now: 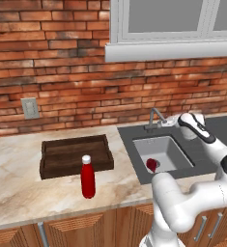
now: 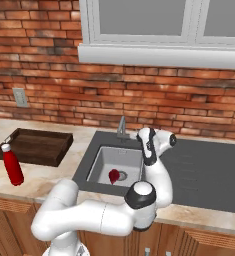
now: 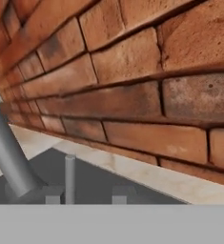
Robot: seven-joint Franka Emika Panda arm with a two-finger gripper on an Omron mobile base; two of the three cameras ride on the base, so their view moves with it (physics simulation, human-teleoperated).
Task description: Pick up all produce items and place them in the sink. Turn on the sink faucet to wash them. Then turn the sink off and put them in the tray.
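A small dark-red produce item (image 1: 152, 165) (image 2: 114, 176) lies in the sink (image 1: 175, 144) (image 2: 103, 161) beside the drain. The sink faucet (image 1: 155, 117) (image 2: 122, 127) stands at the basin's back edge. My gripper (image 1: 169, 122) (image 2: 138, 135) (image 3: 86, 196) is level with the faucet base, pointing at the brick wall. In the hand view the thin lever (image 3: 70, 175) rises between the two tips, closer to the left one, with the thick spout (image 3: 7, 153) further left. The tips stand apart with a gap to the right of the lever. The dark wooden tray (image 1: 74, 153) (image 2: 35, 145) sits left of the sink.
A tall red bottle with a white cap (image 1: 88, 177) (image 2: 12, 165) stands in front of the tray near the counter's front edge. The brick wall (image 3: 132, 71) is close behind the faucet. A dark ribbed surround (image 2: 199, 170) extends right of the basin.
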